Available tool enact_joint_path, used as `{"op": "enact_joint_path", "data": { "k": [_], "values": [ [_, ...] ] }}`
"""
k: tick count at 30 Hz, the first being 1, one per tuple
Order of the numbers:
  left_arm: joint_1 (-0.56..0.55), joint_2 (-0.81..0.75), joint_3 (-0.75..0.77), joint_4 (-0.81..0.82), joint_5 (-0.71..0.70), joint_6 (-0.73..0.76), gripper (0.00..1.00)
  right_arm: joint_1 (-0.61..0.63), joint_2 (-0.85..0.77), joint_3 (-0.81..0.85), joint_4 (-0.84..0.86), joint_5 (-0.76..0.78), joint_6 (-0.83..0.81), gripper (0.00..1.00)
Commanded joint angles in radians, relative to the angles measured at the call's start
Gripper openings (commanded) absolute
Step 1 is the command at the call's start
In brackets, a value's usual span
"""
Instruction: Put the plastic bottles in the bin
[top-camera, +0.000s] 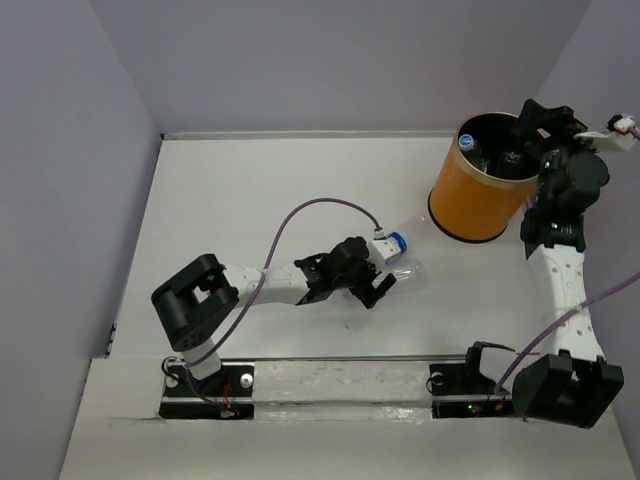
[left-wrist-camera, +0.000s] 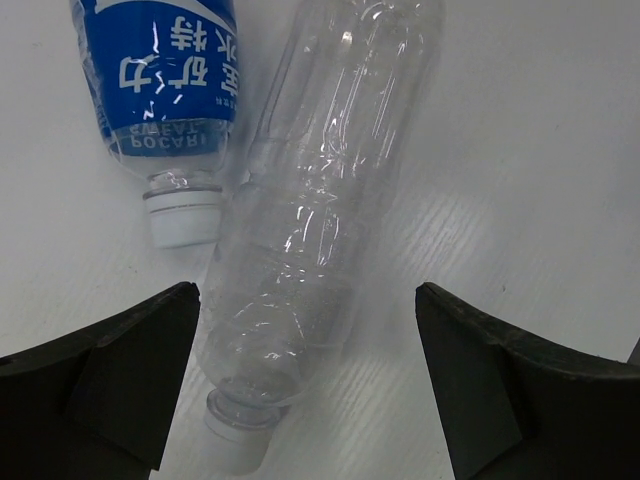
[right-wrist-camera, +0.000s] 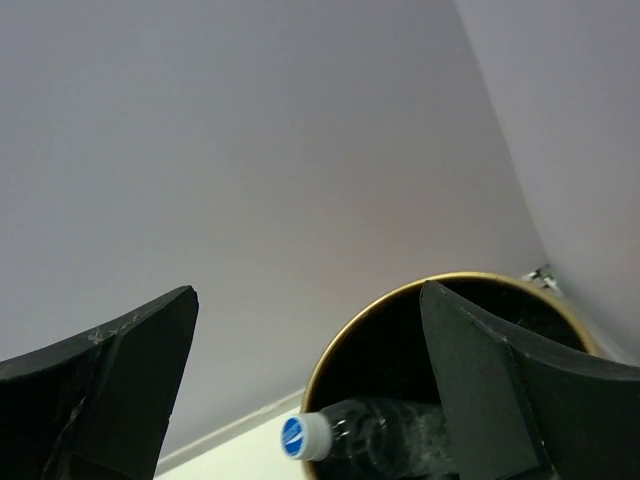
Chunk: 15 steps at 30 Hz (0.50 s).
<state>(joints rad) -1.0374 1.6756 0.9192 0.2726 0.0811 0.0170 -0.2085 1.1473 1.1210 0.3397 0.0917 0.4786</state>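
Bin (top-camera: 470, 200) at far right corner of desk (top-camera: 250, 190), blue-capped bottle (right-wrist-camera: 370, 432) inside; above its rim, right pincer (right-wrist-camera: 308, 330) spread wide, empty. Mid-desk, clear bottle (left-wrist-camera: 310, 200) and blue-labelled bottle (left-wrist-camera: 165, 90) lie side by side; left pincer (left-wrist-camera: 305, 330) gapes over the clear one, not gripping.

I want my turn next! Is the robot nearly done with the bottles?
Partly. A blue-capped bottle already lies in the bin, with the right gripper open above. The left gripper is open around a clear bottle on the table, not gripping yet. That one and the blue-label bottle beside it are left.
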Motion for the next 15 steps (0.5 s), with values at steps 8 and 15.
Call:
{"op": "enact_joint_path", "data": {
  "k": [8, 15],
  "values": [
    [-0.076, 0.053, 0.027, -0.049, -0.107, -0.011, 0.87, 0.11, -0.326, -0.427, 0.015, -0.175, 0.187, 0.96],
    [-0.13, 0.013, -0.025, -0.024, -0.149, -0.052, 0.75, 0.129, -0.458, -0.545, -0.113, -0.289, 0.204, 0.95]
  ]
}}
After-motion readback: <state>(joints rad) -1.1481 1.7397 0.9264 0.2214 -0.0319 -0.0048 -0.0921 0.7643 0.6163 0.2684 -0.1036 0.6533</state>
